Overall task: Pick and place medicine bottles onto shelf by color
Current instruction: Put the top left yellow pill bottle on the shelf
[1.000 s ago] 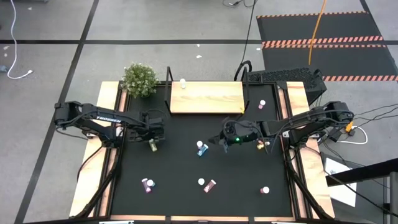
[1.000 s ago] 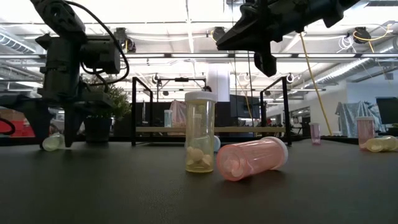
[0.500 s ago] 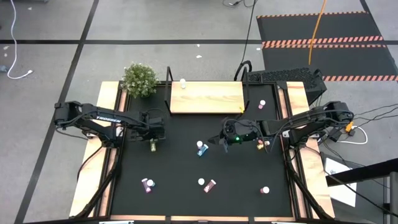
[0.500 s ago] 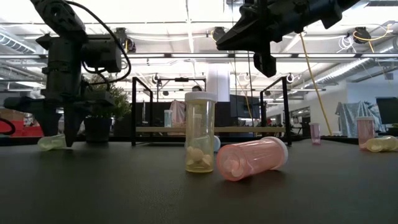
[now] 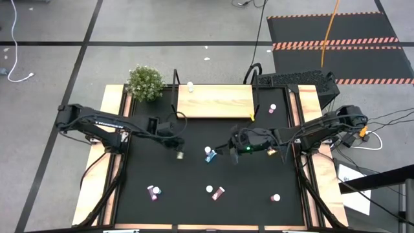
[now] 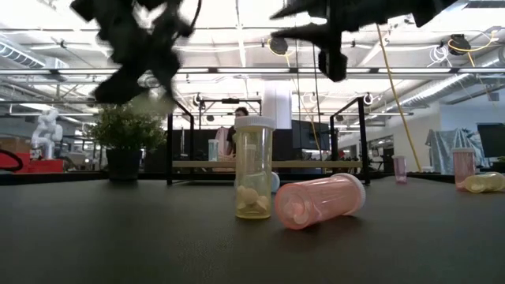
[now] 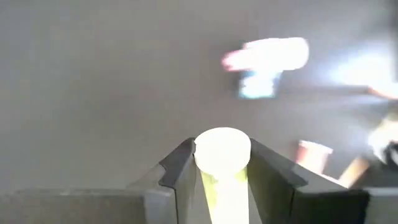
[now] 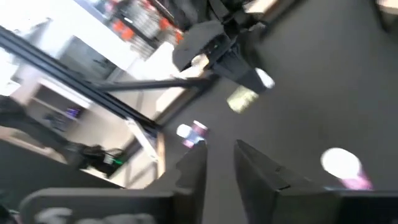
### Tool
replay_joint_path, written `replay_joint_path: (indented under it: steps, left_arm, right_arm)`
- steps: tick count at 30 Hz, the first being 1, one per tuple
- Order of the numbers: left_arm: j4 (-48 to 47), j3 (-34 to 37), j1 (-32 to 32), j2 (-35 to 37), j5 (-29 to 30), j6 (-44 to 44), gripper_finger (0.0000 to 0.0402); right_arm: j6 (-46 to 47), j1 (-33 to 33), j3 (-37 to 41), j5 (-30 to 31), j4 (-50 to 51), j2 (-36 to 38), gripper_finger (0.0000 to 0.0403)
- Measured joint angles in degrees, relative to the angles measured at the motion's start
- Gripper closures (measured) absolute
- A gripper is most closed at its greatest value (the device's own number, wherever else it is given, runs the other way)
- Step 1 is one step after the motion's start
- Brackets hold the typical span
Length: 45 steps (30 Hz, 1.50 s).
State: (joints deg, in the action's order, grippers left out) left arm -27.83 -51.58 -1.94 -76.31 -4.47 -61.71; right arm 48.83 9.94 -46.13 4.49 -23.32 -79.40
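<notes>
**Left claw carries a green bottle; spill risk ahead of the shelf**

Nearest the low camera, a yellow bottle (image 6: pixel 253 168) stands upright on the black table (image 5: pixel 194 175), and a pink bottle (image 6: pixel 319 201) lies on its side touching it. Neither is near a claw.

Above and beyond them, the left gripper (image 5: pixel 177 150) hangs clear of the table, its fingers (image 7: pixel 180 171) clamped on the sides of a green bottle (image 7: pixel 222 163), whose white cap pokes out past the fingertips. Ahead of this claw, toward the other arm, a blue bottle (image 5: pixel 209 154) lies on its side on the table. The right gripper (image 5: pixel 230 147) hovers just beyond that blue bottle, its fingers (image 8: pixel 191 168) drawn close with only a slim gap and nothing between them.

Farther back, past both claws, sits the shelf (image 5: pixel 215 101), a pale board between black uprights, with one white-capped bottle (image 5: pixel 190 85) at its far left corner. The plant (image 5: pixel 145 82) stands beside that end. More bottles lie scattered on the near side of the table, behind the claws.

The hazards, as I judge them: the grip takes the green bottle near its cap, so a quick swing could let it slip or tilt. The two claws are close together, with the blue bottle between them; a careless sweep could knock it away or bring the arms into contact. At the shelf, the thin uprights could catch the bottle.
</notes>
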Motion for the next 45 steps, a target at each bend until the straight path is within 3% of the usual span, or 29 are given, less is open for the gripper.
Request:
replay_joint_path:
  steps: [3,8,10,15,17,24,31,35,40,45]
  left_arm:
    - [5.9,-4.6,-1.6,0.0,0.7,9.9,0.027]
    - [15.8,-10.3,-1.6,0.0,4.6,16.5,0.027]
    - [19.4,-12.2,-1.2,0.0,5.4,18.7,0.027]
    - [28.4,-15.3,-0.3,0.0,6.2,23.6,0.027]
    - [33.7,-15.4,-0.2,0.0,6.2,25.7,0.027]
    - [46.5,-15.4,-0.2,-0.6,6.2,32.9,0.027]
    - [48.9,-15.4,-0.1,-0.7,6.2,36.6,0.027]
    - [48.9,-15.4,-0.1,-0.8,6.2,38.5,0.027]
    - [50.6,-15.4,-0.1,-0.8,6.2,40.2,0.027]
    - [50.5,-15.4,-0.1,-0.8,6.0,41.0,0.027]
  right_arm:
    - [0.7,0.4,0.0,0.1,-5.1,0.0,0.0267]
    - [-2.4,2.4,0.0,0.5,-15.0,0.4,0.0201]
    - [-4.9,4.0,0.0,4.1,-18.1,1.9,0.0189]
    - [-17.5,8.3,0.0,20.1,-16.3,8.1,0.0187]
    - [-22.8,8.6,0.0,23.0,-16.3,9.3,0.019]
    - [-27.3,4.2,-0.1,16.4,-20.6,9.8,0.0188]
    - [-27.8,1.2,-4.4,7.4,-20.8,8.7,0.0188]
    - [-28.0,-0.5,-7.5,7.0,-17.2,7.2,0.0188]
    - [-24.3,-2.7,-11.1,1.3,-16.0,4.0,0.0188]
    - [-24.3,-2.9,-13.9,1.2,-14.0,1.9,0.0188]
